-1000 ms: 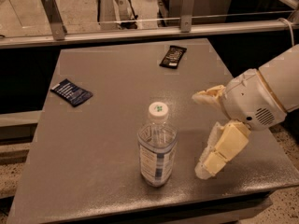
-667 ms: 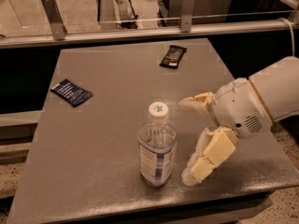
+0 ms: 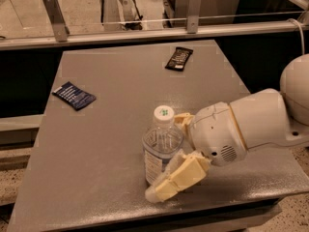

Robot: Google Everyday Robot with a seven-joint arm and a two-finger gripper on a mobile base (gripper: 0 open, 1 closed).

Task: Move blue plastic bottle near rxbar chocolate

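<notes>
The blue plastic bottle (image 3: 158,146) stands upright on the grey table (image 3: 96,153), near its front edge. It is clear, with a white cap that has a green mark. My gripper (image 3: 166,157) comes in from the right and is open, with its cream fingers on either side of the bottle. One finger (image 3: 183,120) is behind the neck and the other finger (image 3: 176,179) lies in front of the lower body. The rxbar chocolate (image 3: 179,58), a flat black wrapper, lies at the far end of the table, well away from the bottle.
A dark blue flat packet (image 3: 74,95) with white text lies at the table's left. A metal rail (image 3: 145,30) with two posts runs behind the far edge. My white arm (image 3: 256,124) covers the table's right front part.
My gripper has moved left toward the bottle, and its fingers now straddle it. The bottle, the black bar and the blue packet have not moved.
</notes>
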